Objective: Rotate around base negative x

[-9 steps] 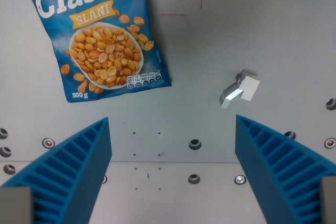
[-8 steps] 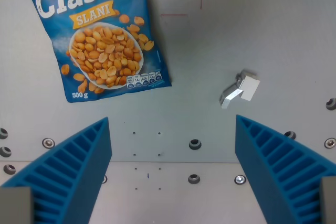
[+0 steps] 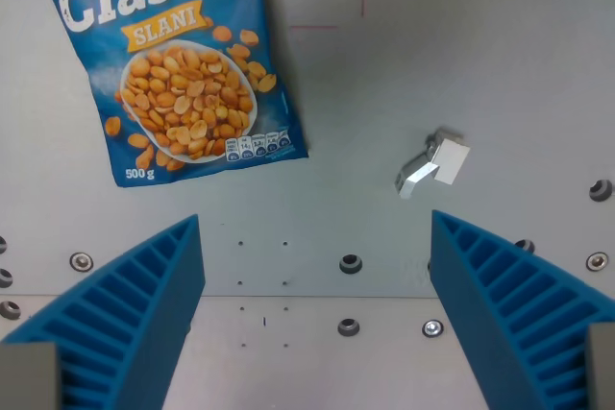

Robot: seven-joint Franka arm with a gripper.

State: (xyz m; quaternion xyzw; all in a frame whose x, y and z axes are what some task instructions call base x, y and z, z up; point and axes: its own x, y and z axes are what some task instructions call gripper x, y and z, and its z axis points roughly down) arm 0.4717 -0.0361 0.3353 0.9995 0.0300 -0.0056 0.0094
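Wrist view, landmark: peanut bag (image 3: pixel 183 64), blue, "Classic / Slani", lying flat on the grey table (image 3: pixel 384 199), tilted, its top edge cut off by the frame.
Wrist view, gripper: gripper (image 3: pixel 312 324) looks straight down; the two blue ribbed fingers (image 3: pixel 125 324) sit below the bag, one to each lower corner of the frame.
Fingers state: spread wide, nothing between them, only bare table and bolt holes in the gap.
Metal bracket: small silver bracket (image 3: pixel 430 165), right of the bag and well apart from it, untouched.
Red lines: thin red marking (image 3: pixel 341 7) on the table just right of the bag's upper part.
Bolts: row of bolt heads (image 3: pixel 350 263) below the bag, between the fingers.
Task's thing: no object to grasp; the task concerns the arm's own tilt, so the thing in question is the gripper itself, hovering above the table below the bag.
Change over half a second: whole scene has slid slightly toward the wrist view's left; bag, bracket and bolts shift together. Camera motion, not object motion.
Meaning for task: shift fits the start of a small rotation of the wrist; judged early, most of the turn seems left to do.
Risk: low; the fingers hang clear of bag and bracket.
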